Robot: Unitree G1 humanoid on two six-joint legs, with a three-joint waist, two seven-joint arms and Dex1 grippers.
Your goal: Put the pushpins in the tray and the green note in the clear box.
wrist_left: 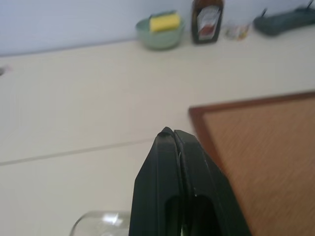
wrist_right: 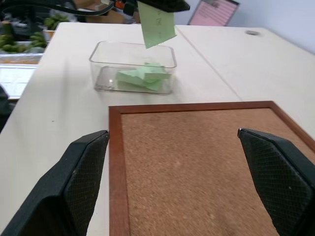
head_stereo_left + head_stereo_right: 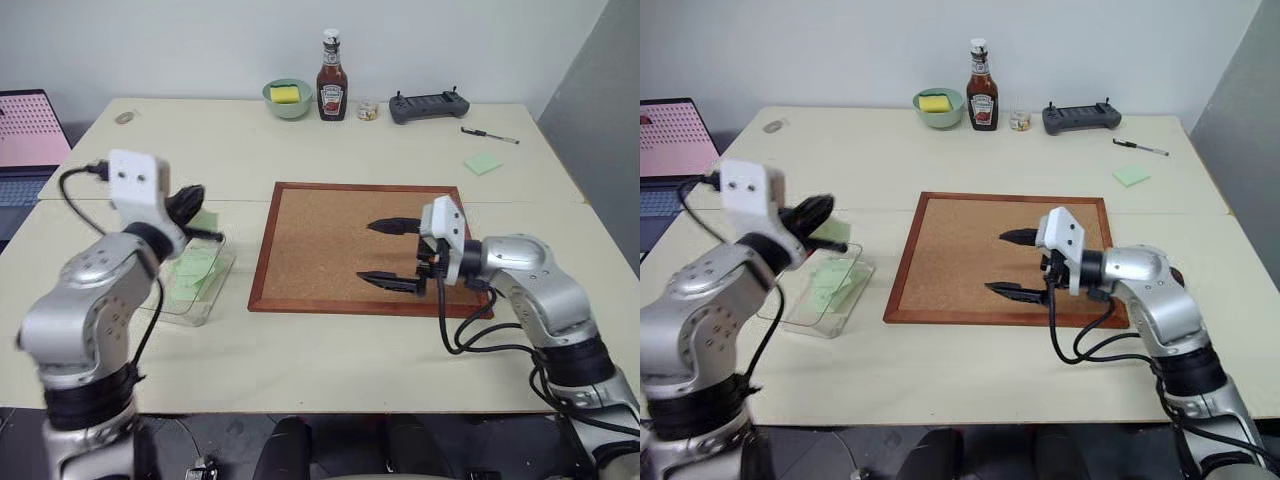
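- Over the shallow transparent plastic clear box (image 2: 133, 67) at our left, our left gripper (image 3: 830, 230) hangs with its two black fingers pinched flat on a small pale green square green note (image 2: 156, 27), whose sheet dangles below the tips, above the box and clear of it.
- Inside that box lie other pale green paper sheets (image 2: 142, 77), crumpled and overlapping on its floor (how many we cannot count).
- Beside the box, on the cream tabletop (image 3: 300, 350), sits the large wood-framed corkboard (image 3: 330, 240), its cork face bare where we can see it.
- Above the corkboard's right part our right gripper (image 3: 392, 254) is held with its fingers spread wide apart, pointing across the board toward the box, with nothing between them.
- Along the far edge of the table stand a pale green round bowl (image 3: 288, 100) with a yellow sponge (image 3: 285, 94) in it, a brown ketchup bottle with a white cap (image 3: 332, 77), a small glass jar (image 3: 368, 110) and a dark grey handheld controller (image 3: 430, 105).
- Toward the far right corner lie a black pen (image 3: 490, 135) and a second pale green sticky note (image 3: 483, 164), flat on the table and well apart from the box.
- At the far left edge a laptop with a pink screen (image 3: 30, 130) shows partly.
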